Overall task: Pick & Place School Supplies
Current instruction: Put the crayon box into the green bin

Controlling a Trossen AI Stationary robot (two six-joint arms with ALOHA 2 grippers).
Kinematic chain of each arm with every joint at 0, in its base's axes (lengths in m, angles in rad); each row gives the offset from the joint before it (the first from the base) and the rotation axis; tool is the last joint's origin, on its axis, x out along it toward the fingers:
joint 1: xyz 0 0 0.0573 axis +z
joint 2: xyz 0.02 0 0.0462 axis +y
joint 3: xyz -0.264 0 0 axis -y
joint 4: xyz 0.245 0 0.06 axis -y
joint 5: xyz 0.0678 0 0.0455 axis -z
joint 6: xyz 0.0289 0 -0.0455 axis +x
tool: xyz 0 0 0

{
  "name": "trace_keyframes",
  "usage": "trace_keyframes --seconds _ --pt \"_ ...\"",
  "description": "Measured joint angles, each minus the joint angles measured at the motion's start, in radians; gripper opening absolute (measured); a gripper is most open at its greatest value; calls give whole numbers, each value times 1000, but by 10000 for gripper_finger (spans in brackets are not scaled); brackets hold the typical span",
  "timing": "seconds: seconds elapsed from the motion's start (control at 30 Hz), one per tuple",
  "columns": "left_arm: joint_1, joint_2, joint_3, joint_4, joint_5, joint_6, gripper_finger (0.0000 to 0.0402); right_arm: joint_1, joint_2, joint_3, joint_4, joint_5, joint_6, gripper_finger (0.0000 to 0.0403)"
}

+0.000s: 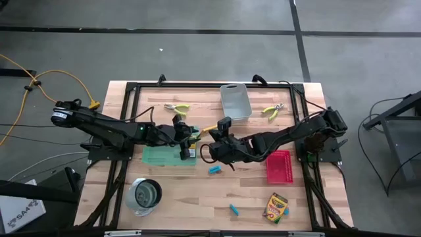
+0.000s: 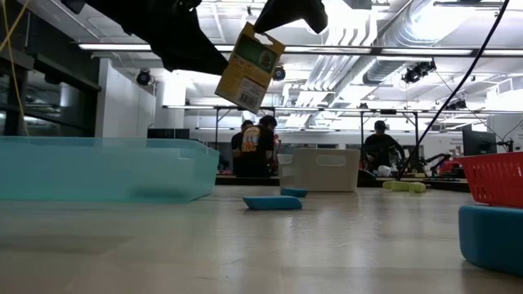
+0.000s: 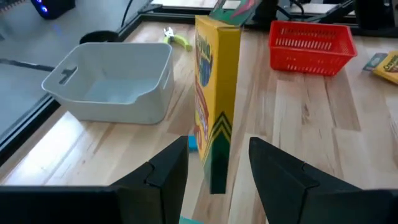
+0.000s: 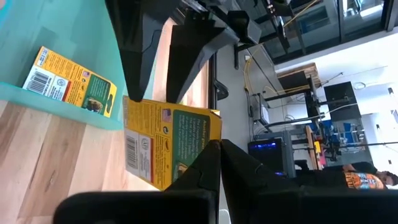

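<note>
A yellow-and-green crayon box hangs in the air above the green bin's right end, and my right gripper is shut on its upper end. My left gripper is open. Its fingers stand on either side of the box's lower end, with a gap showing on each side. A second crayon box lies flat in the green bin. A third lies near the table's front right. Three light-blue blocks rest on the wood. Two pliers lie at the back. My right gripper pinches the crayon box's upper end between its two fingers, right at the edge. It comes in slanting down from the table's right side. The box hangs below the fingers, tilted, its lower end free and clear of the table and the green bin.
A grey bin stands at the back centre, between the two pliers. A red tray sits right of centre under my right arm. A round metal cup stands front left. People show in the room beyond the table.
</note>
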State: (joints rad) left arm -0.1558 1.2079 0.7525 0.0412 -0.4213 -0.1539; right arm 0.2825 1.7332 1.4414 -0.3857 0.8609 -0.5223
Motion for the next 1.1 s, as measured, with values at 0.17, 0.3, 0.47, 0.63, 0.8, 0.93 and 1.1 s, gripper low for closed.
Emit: trace_keyframes --seconds 0.17,0.3,0.47,0.63,0.8,0.93,1.1 --pt "3 3 0 28 -3 6 164 2 0 0 1 -4 3 3" --pt "12 3 0 48 -4 8 164 7 0 0 7 -6 3 3" --pt "32 17 0 78 -5 28 164 15 0 0 23 -15 3 3" --pt "37 57 0 95 -5 31 164 21 0 0 30 -15 3 3" --pt "37 66 0 98 -5 28 154 21 0 0 30 -15 3 3" --pt "36 66 0 97 -5 27 126 21 0 0 27 -15 3 3" --pt "35 66 0 97 -5 27 77 21 0 0 25 -16 3 3"
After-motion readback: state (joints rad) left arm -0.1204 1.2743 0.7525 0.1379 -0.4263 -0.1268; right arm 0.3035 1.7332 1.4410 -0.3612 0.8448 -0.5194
